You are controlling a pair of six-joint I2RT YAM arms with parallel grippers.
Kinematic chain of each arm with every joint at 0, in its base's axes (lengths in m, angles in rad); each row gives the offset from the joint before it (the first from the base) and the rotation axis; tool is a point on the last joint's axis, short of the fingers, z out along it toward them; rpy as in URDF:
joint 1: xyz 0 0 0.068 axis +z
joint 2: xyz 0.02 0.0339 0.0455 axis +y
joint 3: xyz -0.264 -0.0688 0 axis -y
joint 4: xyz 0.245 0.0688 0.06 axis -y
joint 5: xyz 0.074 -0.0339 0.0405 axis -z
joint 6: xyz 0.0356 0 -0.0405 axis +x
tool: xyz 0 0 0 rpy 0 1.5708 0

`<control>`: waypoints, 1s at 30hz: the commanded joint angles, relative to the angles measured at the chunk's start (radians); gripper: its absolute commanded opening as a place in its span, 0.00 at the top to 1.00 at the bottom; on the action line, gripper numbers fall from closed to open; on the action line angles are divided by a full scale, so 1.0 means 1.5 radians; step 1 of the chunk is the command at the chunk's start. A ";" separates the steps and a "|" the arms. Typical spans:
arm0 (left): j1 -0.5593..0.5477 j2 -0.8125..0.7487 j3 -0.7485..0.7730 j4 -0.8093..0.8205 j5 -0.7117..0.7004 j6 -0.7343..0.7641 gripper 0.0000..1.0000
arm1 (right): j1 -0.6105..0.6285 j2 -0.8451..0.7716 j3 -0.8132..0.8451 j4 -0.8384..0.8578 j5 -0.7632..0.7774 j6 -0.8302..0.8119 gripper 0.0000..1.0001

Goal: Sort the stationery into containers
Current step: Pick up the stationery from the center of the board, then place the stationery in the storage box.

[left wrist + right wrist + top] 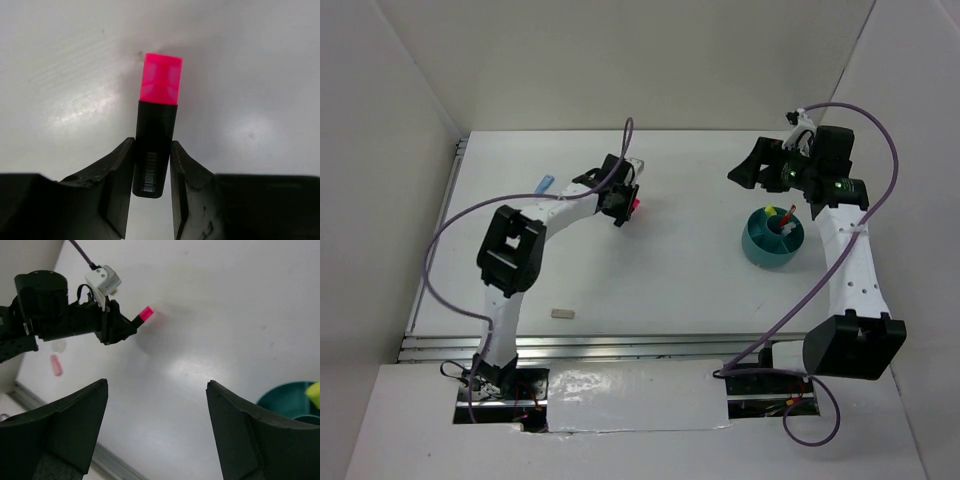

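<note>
White tabletop is stretching out between pale walls, with both arms reaching over it. On the right, the right gripper is hanging wide open and empty near the round teal plastic cup with dividers, which has red and yellow items standing in it. Well apart from the cup, the left gripper is pinching the black highlighter with a pink cap low on its barrel, seemingly clear of the surface. To my eye it is calling for a carry across, then a handover to the right gripper. A small tan eraser is lying near the front edge.
</note>
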 commanded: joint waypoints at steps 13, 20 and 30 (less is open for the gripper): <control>-0.124 -0.373 -0.134 0.088 0.150 -0.021 1.00 | 0.080 0.058 -0.013 0.089 -0.241 0.164 0.08; -0.178 -0.371 -0.095 0.057 0.134 -0.013 1.00 | 0.136 0.079 -0.013 0.087 -0.248 0.158 0.08; -0.199 -0.371 -0.063 0.039 0.103 0.005 1.00 | 0.137 0.117 -0.018 0.057 -0.242 0.152 0.21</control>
